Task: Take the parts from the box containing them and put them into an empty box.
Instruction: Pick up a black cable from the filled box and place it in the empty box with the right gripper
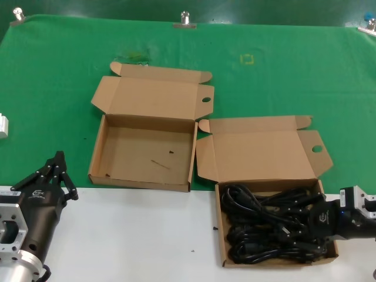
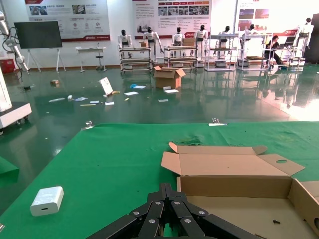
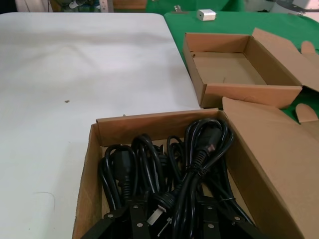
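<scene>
Head view: black rubbery looped power cords [image 1: 270, 226] fill the shallow brown cardboard carton [image 1: 221, 235] on the counter's right; right claw [image 1: 305, 226] is among them.

Left wrist view: left claw [image 2: 167, 211] closed, idle.

Right wrist view: right claw's state unclear; cords look limp and tangle-prone, so grip a bundled loop.

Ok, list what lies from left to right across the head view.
White block → left gripper → empty box → box of power cords → right gripper, down in the cords.
</scene>
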Tool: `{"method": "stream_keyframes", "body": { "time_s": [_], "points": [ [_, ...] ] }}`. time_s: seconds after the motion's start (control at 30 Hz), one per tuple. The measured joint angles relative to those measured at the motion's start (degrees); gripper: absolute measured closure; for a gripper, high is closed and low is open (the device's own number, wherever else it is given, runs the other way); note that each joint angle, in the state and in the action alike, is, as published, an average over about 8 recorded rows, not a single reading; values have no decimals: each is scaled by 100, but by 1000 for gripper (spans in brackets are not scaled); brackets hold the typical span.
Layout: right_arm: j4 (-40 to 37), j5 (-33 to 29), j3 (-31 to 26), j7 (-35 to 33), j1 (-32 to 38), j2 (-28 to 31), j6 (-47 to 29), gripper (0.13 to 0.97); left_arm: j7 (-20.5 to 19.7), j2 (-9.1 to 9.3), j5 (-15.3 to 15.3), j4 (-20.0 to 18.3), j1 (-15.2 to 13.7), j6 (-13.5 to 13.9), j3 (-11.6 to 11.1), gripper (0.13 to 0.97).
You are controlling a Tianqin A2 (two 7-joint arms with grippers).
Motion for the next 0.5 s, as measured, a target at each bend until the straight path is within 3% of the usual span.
{"method": "stream_keyframes", "body": {
  "time_s": [0.5],
  "points": [
    [182, 107, 110, 171, 41, 66, -29, 784, 0, 0, 0, 0, 0, 0, 0, 958]
  ]
}}
